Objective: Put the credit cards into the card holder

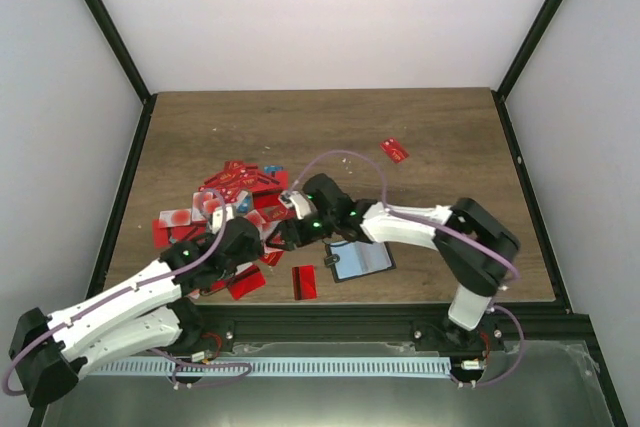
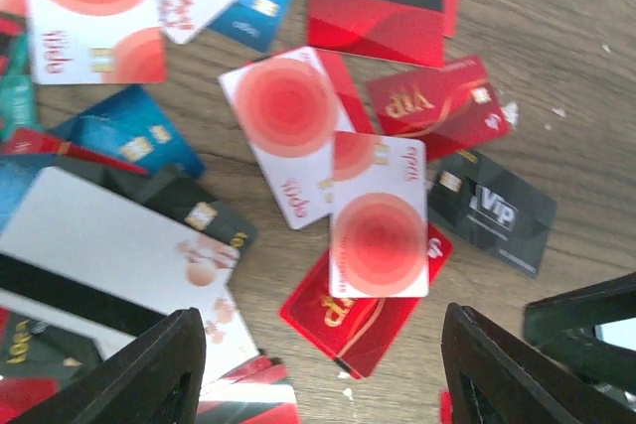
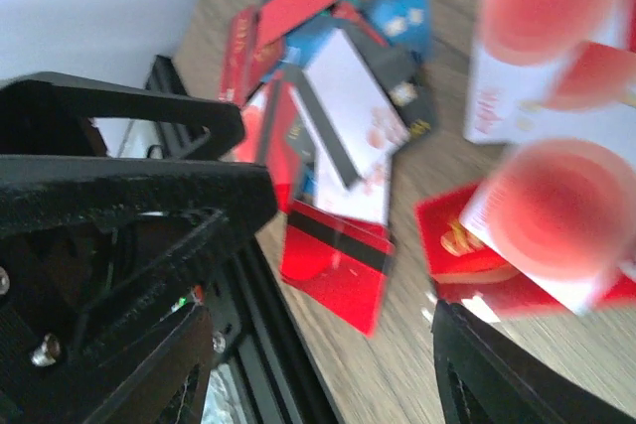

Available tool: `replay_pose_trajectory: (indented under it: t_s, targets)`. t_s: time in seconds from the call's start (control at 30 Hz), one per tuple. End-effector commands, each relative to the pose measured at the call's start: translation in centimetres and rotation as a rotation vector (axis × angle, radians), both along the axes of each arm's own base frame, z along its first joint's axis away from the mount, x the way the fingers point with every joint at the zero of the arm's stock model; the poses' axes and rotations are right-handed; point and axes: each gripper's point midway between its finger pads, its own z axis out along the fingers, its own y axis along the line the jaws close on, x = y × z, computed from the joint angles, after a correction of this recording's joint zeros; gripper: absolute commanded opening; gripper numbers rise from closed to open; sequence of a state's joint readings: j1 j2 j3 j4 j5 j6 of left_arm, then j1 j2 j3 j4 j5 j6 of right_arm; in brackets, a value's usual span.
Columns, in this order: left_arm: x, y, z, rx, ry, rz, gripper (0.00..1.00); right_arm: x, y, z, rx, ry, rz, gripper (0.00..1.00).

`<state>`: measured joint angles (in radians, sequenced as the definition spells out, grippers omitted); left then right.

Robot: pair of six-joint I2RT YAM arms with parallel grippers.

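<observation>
Over on the left half of the table (image 1: pixel 330 127), toward the near edge, the credit cards (image 1: pixel 228 192) are in a messy overlapping heap. They're mostly red, with some white and blue mixed in. A lone red card (image 1: pixel 394 150) sits further back toward the right, and a second red card (image 1: pixel 304 281) lies by itself right at the near edge. The card holder (image 1: pixel 362 259) is just right of that one, around the middle of the near edge, flat with a pale shiny face up. Both arms reach over the heap. The left gripper (image 2: pixel 328 384) has its jaws spread wide, gripping nothing, above a white card (image 2: pixel 378 220) with a red circle. The right gripper (image 3: pixel 338 345) is just as wide and empty.
</observation>
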<state>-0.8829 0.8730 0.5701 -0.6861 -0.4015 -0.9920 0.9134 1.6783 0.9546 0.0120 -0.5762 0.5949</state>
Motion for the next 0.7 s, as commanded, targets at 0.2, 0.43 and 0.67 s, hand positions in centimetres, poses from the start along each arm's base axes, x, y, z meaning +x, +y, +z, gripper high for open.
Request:
replay_pose_trajectory:
  t_s: [0.2, 0.43, 0.67]
  targets:
    - [0.0, 7.4, -0.3, -0.013, -0.036, 0.358, 0.51, 0.2, 7.9, 0.4, 0.149, 0.052, 0.184, 0.61]
    - [1.4, 9.1, -2.2, -0.054, 0.009, 0.436, 0.28, 1.5, 10.0, -1.7, 0.117, 0.111, 0.176, 0.61]
    - [2.0, 10.5, -6.3, -0.137, 0.119, 0.475, 0.12, 2.0, 10.7, -2.7, 0.095, 0.13, 0.171, 0.61]
